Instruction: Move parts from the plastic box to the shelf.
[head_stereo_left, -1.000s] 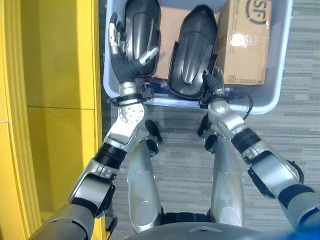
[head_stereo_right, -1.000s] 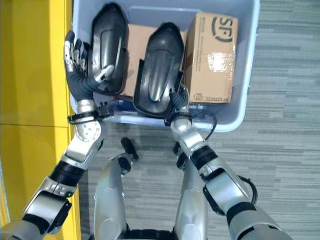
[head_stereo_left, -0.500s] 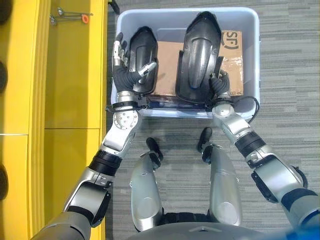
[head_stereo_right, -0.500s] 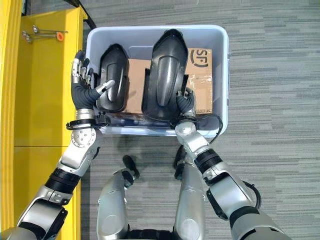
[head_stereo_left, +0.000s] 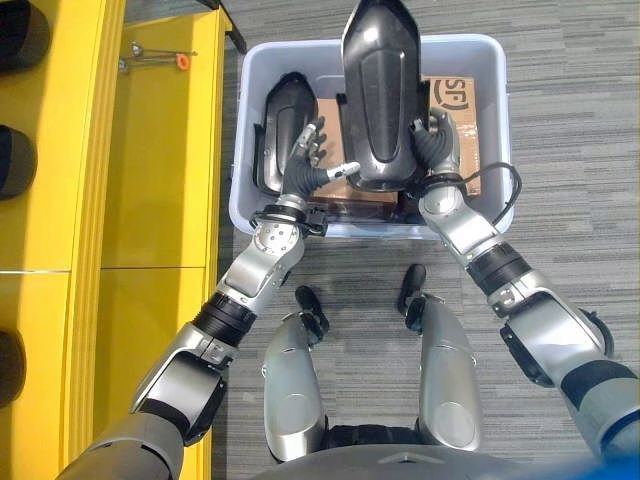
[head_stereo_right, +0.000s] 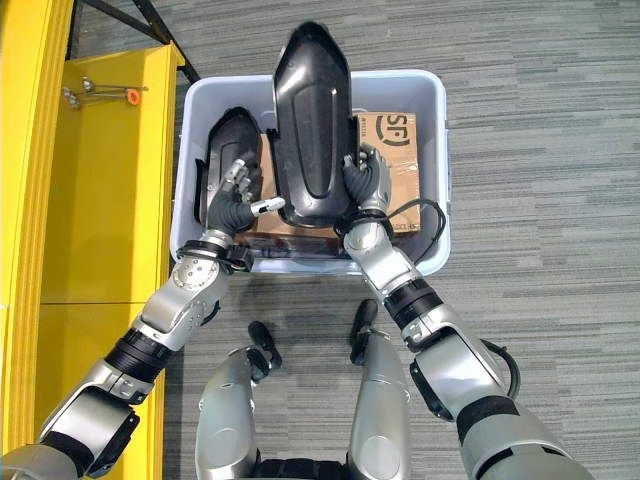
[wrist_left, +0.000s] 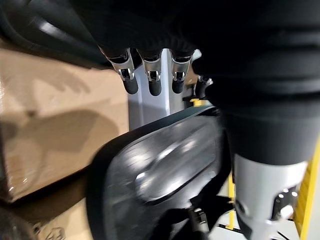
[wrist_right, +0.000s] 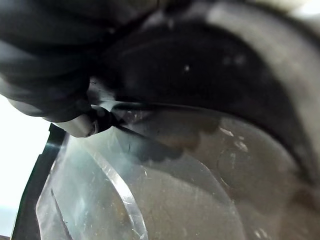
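Grey striped carpet (head_stereo_left: 560, 120), yellow metal shelf (head_stereo_left: 150, 150) alongside. Raised above pale plastic box (head_stereo_right: 440, 150): long glossy black moulded part (head_stereo_right: 310, 120), right hand (head_stereo_right: 368, 178) curled on its edge, left hand (head_stereo_right: 232, 205) relaxed beside. One-sided grip; could tip, fall back.

A large dark logo of rounded letters is printed on the top face of the cardboard box (head_stereo_right: 398, 135) lying in the plastic box (head_stereo_right: 437, 150), partly hidden behind the black part (head_stereo_right: 312, 120).

plastic box (head_stereo_left: 490, 120) right of shelf (head_stereo_left: 150, 180), cardboard box (head_stereo_left: 455, 100) apparently inside it.
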